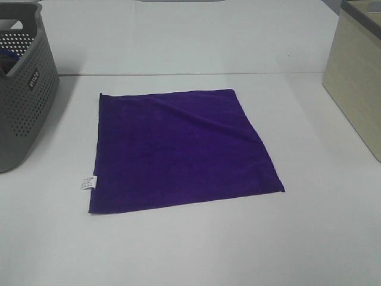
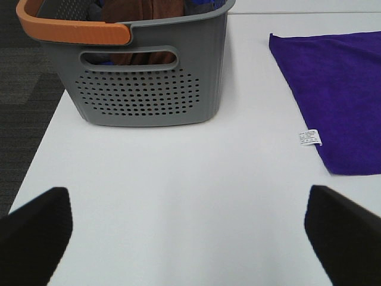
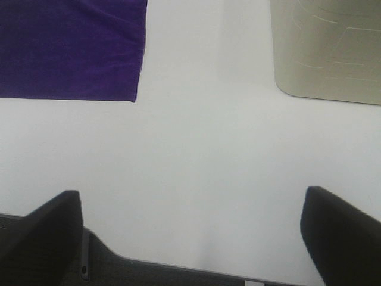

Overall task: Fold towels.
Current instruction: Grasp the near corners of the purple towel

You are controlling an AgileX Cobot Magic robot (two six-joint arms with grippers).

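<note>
purple soft square towel lies flat ahead of the left claw and right claw, both gaping wide, empty. best pinch both near corners evenly.

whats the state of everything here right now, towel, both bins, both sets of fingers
purple towel, unfolded, spread flat on the table, slight wrinkle near the far edge
grey basket, upright, cloths inside
beige bin, upright, contents hidden
left fingers, open, empty
right fingers, open, empty
</note>
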